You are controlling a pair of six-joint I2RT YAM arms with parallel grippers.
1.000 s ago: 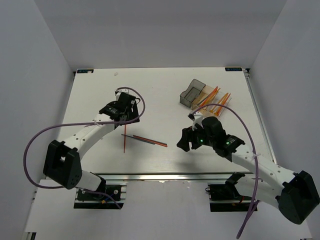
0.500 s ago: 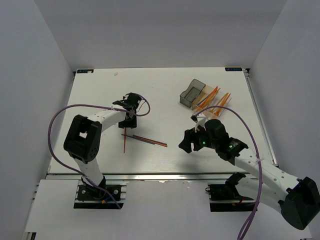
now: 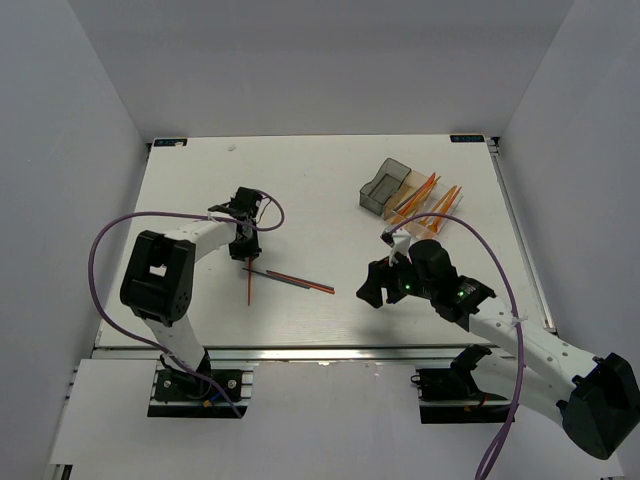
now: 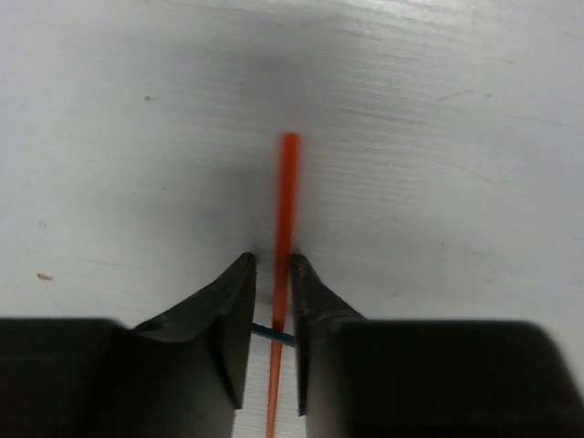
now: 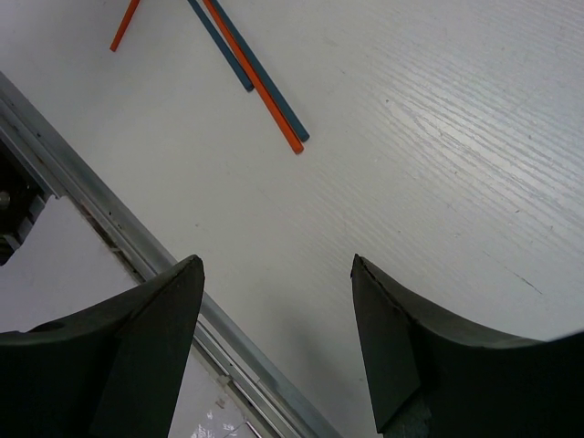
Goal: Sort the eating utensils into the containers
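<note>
- Red stick: flat on the table, left of centre, long axis 12 to 6 in the top view; bins well apart, off toward 2 o'clock.
- Left gripper: low over the stick's 12 o'clock end, and much the nearer arm.
- From the left wrist: stick threaded straight between the fingers, tip pointing to 12 beyond them, shaft running back toward 6 under the wrist. Axis in line with the gripper, square to the closing direction.
- Jaws narrow astride the stick, the right one at its edge, with a sliver of table showing beside the left one. Judged not quite clamped yet.
- Blue stick: crossing the red one between the fingers, roughly 9 to 3. Risk of pinching both at once.
- Right gripper: spread wide, holding nothing, hovering near the table's 6 o'clock edge. Other sticks toward 11 to 12 in its view.
- Likely next: finish the squeeze, lift clear of the blue stick, carry toward 2 o'clock.
</note>
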